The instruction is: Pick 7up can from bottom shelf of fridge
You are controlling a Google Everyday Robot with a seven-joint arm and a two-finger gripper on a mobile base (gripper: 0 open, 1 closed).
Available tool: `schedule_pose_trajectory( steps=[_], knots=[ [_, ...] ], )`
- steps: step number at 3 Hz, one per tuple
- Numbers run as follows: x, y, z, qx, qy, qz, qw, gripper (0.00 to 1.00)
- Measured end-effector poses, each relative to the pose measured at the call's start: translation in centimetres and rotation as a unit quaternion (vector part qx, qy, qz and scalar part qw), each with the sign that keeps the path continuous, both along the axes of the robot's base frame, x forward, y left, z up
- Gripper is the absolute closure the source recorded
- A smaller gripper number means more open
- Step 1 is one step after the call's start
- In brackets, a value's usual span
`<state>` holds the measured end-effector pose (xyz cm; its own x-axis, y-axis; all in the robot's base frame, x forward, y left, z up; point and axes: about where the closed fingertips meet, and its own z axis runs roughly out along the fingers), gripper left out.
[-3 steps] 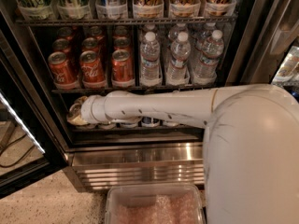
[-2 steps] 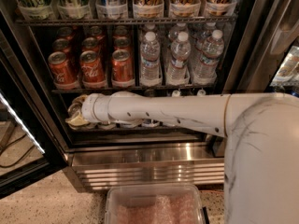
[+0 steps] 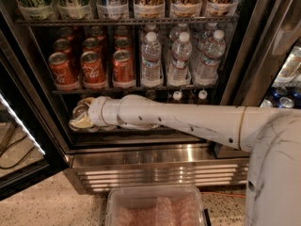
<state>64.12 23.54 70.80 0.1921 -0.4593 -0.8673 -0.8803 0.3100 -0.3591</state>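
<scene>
My white arm (image 3: 188,119) reaches from the right into the fridge (image 3: 155,171), low over the bottom shelf (image 3: 141,139). My gripper (image 3: 83,119) is at the shelf's left end, just past the wrist flange, among silvery can tops. One 7up can (image 3: 79,111) shows its shiny top right beside the gripper; its side is mostly hidden. I cannot make out whether the gripper touches or holds it. The arm hides most of the shelf behind it.
Red Coca-Cola cans (image 3: 91,67) and water bottles (image 3: 181,55) fill the rack above the arm. Small bottle caps (image 3: 177,95) peek over the arm. A clear plastic bin (image 3: 155,208) sits on the floor in front. The open door (image 3: 19,126) is left; another cooler (image 3: 287,79) is right.
The bulky rear part of my arm has shifted right and lower in view. The wrist and gripper stay at the shelf's left end.
</scene>
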Motion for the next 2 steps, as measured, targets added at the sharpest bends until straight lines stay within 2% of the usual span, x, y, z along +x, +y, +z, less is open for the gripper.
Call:
schedule_pose_trajectory(
  steps=[1,2],
  knots=[
    [-2.0,-1.3,-0.3,0.027,0.032,0.017,0.999,1.0],
    [-4.4,-4.0,1.8,0.051,0.043,0.029,0.9973,1.0]
  ],
)
